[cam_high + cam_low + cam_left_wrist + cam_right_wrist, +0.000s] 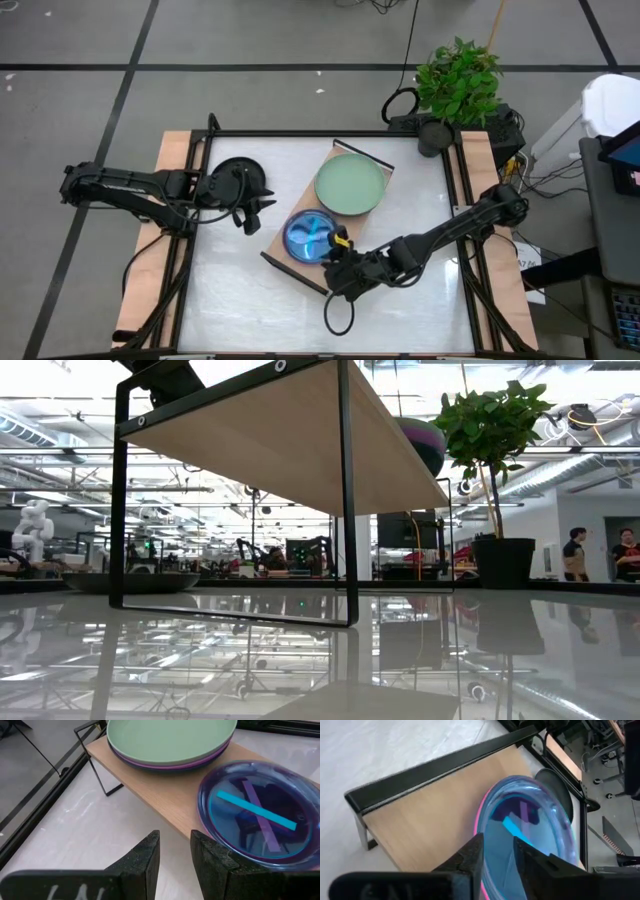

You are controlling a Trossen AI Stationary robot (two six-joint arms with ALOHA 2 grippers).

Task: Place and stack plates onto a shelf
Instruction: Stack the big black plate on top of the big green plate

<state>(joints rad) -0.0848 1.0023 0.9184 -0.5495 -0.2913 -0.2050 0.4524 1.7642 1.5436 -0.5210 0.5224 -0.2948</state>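
Note:
The light-wood shelf [303, 200] stands slantwise in the middle of the table. On its far end lies a pale green plate [349, 185], stacked on a purple and a darker one [165, 766]. On its near end a translucent cyan plate [311, 237] lies on a pink plate [479, 827]. My right gripper [499, 857] is open at that stack's near rim, one finger on each side of the cyan rim. My left gripper [175, 852] hovers open left of the shelf, holding nothing, beside a black plate [233, 176] that lies on the table. My right gripper has the cyan plate's near rim [496, 827] between its parted fingers, coming slanting down from the table's right side. Whether a finger touches the rim I cannot tell. The plate rests on the pink plate on the shelf.
A potted plant [458, 85] stands at the table's far right corner. A black frame [300, 134] runs around the table. Bare white tabletop [240, 300] lies near and left of the shelf. The low view looks under the shelf [280, 450].

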